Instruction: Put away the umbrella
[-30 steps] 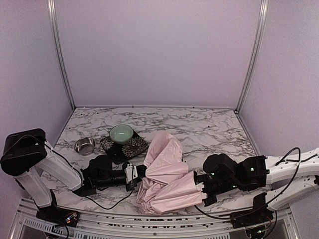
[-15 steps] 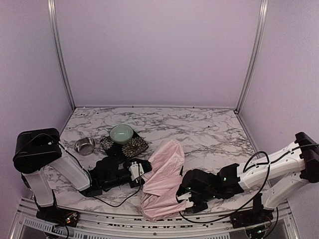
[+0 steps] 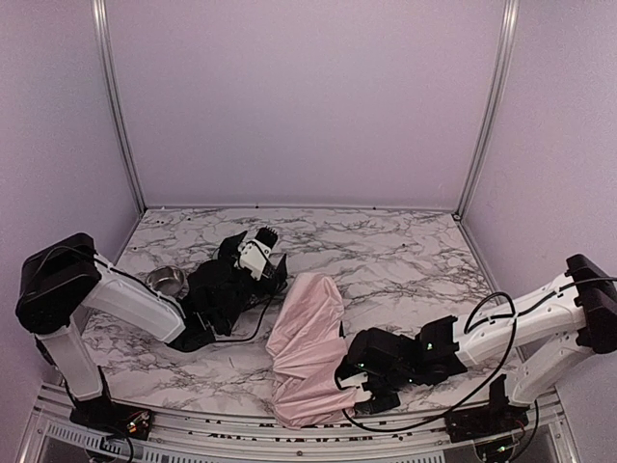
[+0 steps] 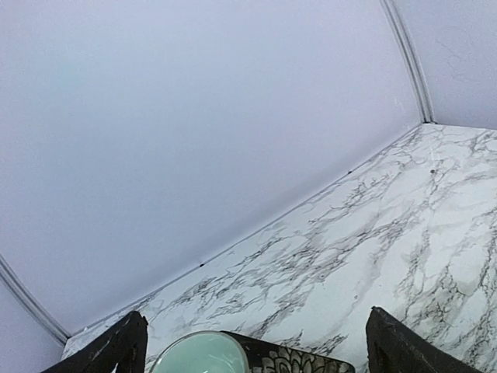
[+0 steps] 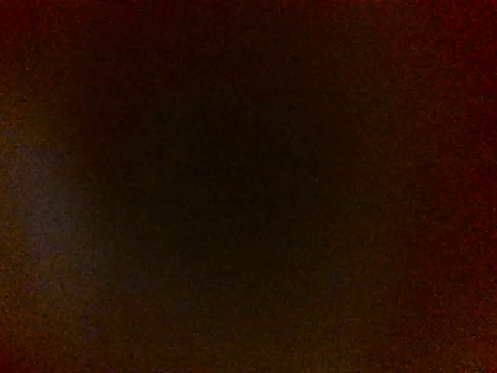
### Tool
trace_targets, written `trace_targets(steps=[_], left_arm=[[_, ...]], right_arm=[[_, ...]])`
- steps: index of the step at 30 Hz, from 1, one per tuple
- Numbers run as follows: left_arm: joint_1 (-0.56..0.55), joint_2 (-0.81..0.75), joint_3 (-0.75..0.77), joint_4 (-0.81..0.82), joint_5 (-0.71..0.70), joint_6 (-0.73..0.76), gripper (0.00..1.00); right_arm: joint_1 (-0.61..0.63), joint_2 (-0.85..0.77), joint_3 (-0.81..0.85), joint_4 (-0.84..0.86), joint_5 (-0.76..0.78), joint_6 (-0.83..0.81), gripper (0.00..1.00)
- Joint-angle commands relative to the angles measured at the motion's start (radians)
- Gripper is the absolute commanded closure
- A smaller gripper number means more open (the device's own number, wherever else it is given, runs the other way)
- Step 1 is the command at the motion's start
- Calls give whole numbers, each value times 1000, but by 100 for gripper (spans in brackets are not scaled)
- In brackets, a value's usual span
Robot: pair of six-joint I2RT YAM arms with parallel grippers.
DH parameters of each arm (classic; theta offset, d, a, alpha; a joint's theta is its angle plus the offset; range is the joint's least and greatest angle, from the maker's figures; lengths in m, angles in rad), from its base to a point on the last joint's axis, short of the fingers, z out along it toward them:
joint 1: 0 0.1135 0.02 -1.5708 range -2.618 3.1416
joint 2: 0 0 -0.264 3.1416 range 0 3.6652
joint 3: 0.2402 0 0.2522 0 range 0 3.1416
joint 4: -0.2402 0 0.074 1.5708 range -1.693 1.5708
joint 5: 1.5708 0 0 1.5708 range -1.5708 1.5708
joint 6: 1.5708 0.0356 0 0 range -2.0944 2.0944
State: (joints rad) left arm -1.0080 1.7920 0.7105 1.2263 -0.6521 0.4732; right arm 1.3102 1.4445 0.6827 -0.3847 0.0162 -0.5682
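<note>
One umbrella (image 3: pixel 307 352) is slumped at the worktop's (image 3: pixel 405 251) near middle. It is judged light, limp and slippery, and best taken by its stiff shaft, hidden here. The left jaws are spread and empty. The right jaws are clenched against the fabric; whether any is pinched cannot be told.

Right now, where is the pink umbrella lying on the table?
In the top view, the umbrella lies near the front edge of the table, about midway between its sides, with the right gripper against its right side.
</note>
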Motion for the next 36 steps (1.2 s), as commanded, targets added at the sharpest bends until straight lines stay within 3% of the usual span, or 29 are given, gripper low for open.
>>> trace_targets(steps=[1, 3, 5, 6, 7, 10, 12, 17, 23, 26, 30, 33, 36], left_arm=[[-30, -191, -21, -116, -24, -30, 6], [-105, -300, -75, -176, 83, 45, 17], [-207, -419, -100, -390, 253, 123, 30], [-250, -478, -103, -580, 389, 138, 32], [-276, -534, -119, -671, 536, 122, 33], [-289, -661, -206, -694, 868, -43, 27], [-295, -698, -242, -694, 904, -114, 20], [-354, -641, -277, -695, 895, -130, 5], [-426, -463, -201, -692, 686, -103, 6], [-430, -415, -167, -671, 576, -126, 25], [-428, -410, -205, -535, 493, -160, 73], [-410, -419, -230, -465, 454, -205, 99], [-364, -418, -233, -459, 429, -285, 100]], right_arm=[[10, 51, 20, -116, -39, 24, 100], [5, 63, 32, -115, -42, 32, 100], [-1, 74, 41, -114, -46, 38, 100], [-4, 80, 48, -116, -45, 43, 100], [-8, 86, 56, -116, -45, 47, 100], [-16, 102, 73, -111, -37, 55, 100], [-19, 107, 77, -104, -28, 54, 100], [-22, 115, 80, -95, -14, 54, 100], [-25, 111, 80, -95, -14, 56, 100], [-24, 111, 83, -99, -12, 56, 100], [-25, 114, 83, -96, -13, 54, 100], [-25, 117, 85, -93, -15, 50, 100], [-23, 115, 82, -88, -14, 47, 100]])
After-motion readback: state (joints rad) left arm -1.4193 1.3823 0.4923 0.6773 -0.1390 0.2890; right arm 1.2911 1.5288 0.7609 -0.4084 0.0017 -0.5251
